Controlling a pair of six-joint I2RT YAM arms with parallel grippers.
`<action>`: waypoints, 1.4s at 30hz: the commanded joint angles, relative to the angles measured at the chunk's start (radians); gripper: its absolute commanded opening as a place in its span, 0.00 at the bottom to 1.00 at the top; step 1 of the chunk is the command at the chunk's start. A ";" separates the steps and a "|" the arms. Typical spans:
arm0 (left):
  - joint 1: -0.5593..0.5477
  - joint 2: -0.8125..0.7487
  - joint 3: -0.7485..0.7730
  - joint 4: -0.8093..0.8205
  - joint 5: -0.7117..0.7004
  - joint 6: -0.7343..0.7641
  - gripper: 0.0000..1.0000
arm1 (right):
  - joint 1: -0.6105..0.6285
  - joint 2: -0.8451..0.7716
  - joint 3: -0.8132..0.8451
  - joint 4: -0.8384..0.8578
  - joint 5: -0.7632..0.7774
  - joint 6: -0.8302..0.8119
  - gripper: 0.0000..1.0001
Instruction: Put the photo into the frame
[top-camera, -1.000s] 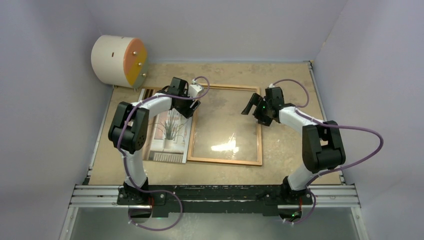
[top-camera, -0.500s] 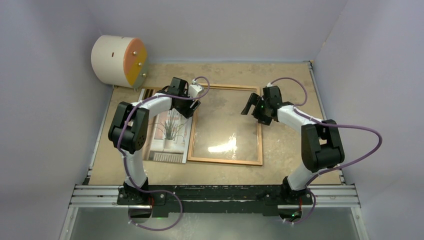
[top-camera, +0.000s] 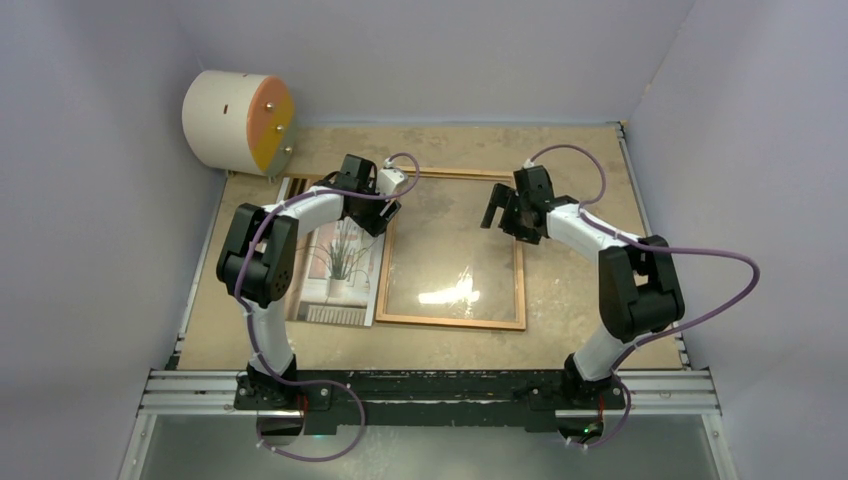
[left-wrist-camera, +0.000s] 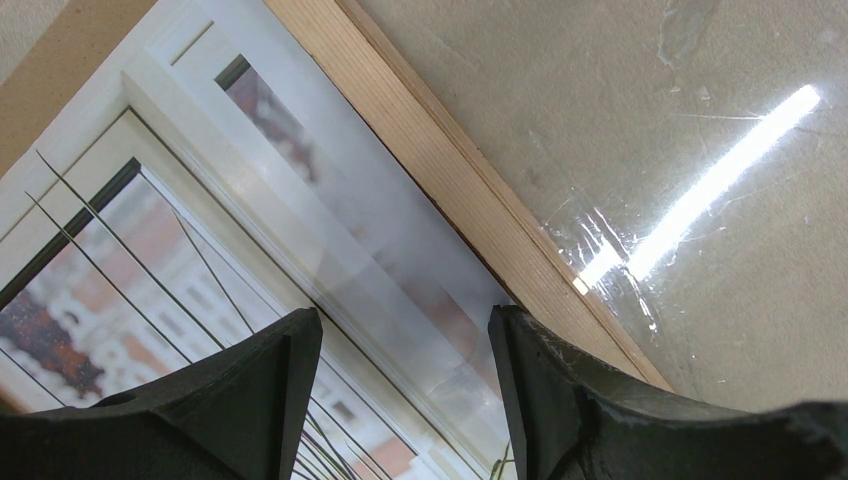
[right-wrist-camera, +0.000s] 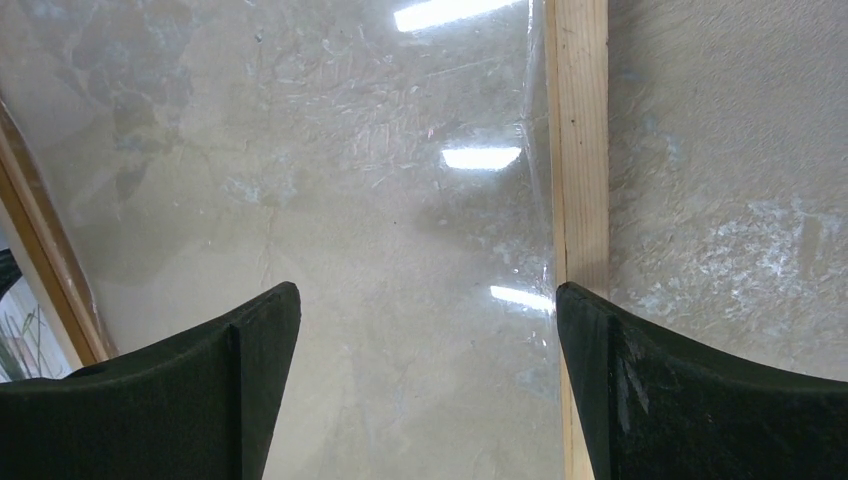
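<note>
Photo (top-camera: 338, 285) lies flat near counter (top-camera: 570, 160) left edge, just beside frame (top-camera: 450, 322) left rail. Left tool (left-wrist-camera: 400, 320) apart, empty, over photo's right edge: pinch edge only, avoid rail. Right tool (right-wrist-camera: 428, 300) wide apart over frame's far-right rail.

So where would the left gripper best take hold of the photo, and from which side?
Probably its near short edge, approached low from the robot's side. The photo lies flat, so only an edge offers a pinch. Its right long edge sits tight against the left rail of the frame, which blocks a finger there. The left gripper, open, hovers near that blocked edge.
</note>
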 joint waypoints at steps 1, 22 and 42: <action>-0.006 0.019 -0.029 -0.064 -0.015 0.026 0.66 | 0.021 0.004 0.056 -0.034 0.071 -0.035 0.99; -0.009 0.000 -0.018 -0.071 -0.015 0.034 0.66 | 0.035 -0.075 0.022 -0.028 0.045 -0.042 0.97; -0.147 0.107 0.154 -0.100 -0.053 0.037 0.67 | -0.072 -0.342 -0.063 -0.081 -0.113 0.036 0.99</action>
